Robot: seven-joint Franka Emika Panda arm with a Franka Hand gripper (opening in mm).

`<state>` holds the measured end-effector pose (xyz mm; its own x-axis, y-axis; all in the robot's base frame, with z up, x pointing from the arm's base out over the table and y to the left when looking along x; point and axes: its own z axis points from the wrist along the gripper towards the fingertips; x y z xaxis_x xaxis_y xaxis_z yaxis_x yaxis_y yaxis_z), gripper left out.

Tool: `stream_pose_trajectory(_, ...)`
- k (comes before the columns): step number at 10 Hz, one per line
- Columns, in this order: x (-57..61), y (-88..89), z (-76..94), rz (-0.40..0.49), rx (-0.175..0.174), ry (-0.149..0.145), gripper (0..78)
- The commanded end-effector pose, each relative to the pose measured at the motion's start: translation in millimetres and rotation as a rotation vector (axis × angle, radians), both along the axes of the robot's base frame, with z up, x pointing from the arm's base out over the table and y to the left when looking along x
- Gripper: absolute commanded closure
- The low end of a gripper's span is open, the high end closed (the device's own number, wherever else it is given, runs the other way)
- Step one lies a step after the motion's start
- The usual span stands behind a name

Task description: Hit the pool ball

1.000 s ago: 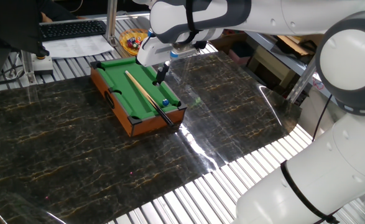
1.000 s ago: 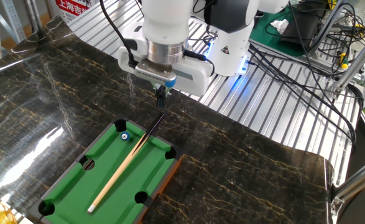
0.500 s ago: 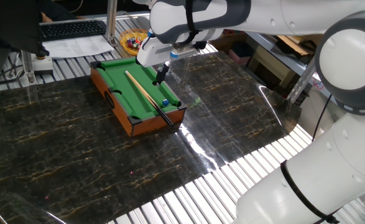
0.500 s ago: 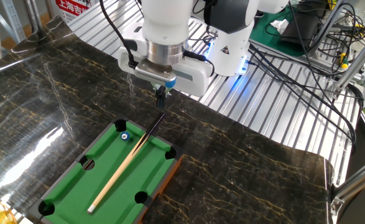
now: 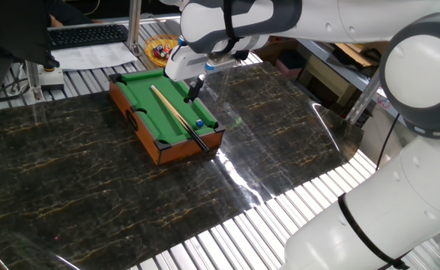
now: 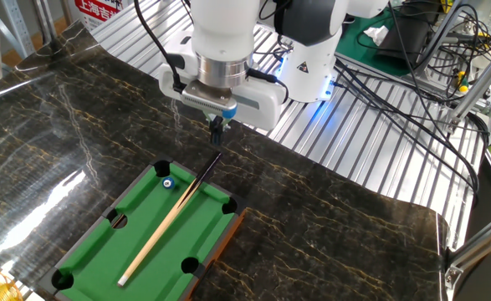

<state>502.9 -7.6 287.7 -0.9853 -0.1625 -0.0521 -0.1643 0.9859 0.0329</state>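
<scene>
Nothing's moved vs a sec ago afaict. Fingers (image 6: pixel 217 127) look pinched together, empty, hanging just over the cue stick (image 6: pixel 171 220) butt. Pool ball (image 6: pixel 167 183) sits on the felt near a corner pocket of the pool table (image 6: pixel 228 233), by the tabletop's back edge. Tiny, hard, slick, rolls easy imo; grab the cue's butt end, not the ball.

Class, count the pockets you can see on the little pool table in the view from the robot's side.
5: two at the far end, one mid-side, two at the near end. One mid-side pocket may be hidden.

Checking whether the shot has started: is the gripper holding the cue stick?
No: the gripper hangs above the cue stick's dark end, not around it, while the stick lies on the pool table.
</scene>
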Motion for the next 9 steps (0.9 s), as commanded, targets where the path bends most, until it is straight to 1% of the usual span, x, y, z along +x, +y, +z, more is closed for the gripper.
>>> stream_pose_trajectory(1,0.9,0.0,-0.1,0.000,-0.002,-0.005,77.6)
stream_pose_trajectory(9,1.4,-2.2,-1.8,0.007,-0.003,-0.006,77.6)
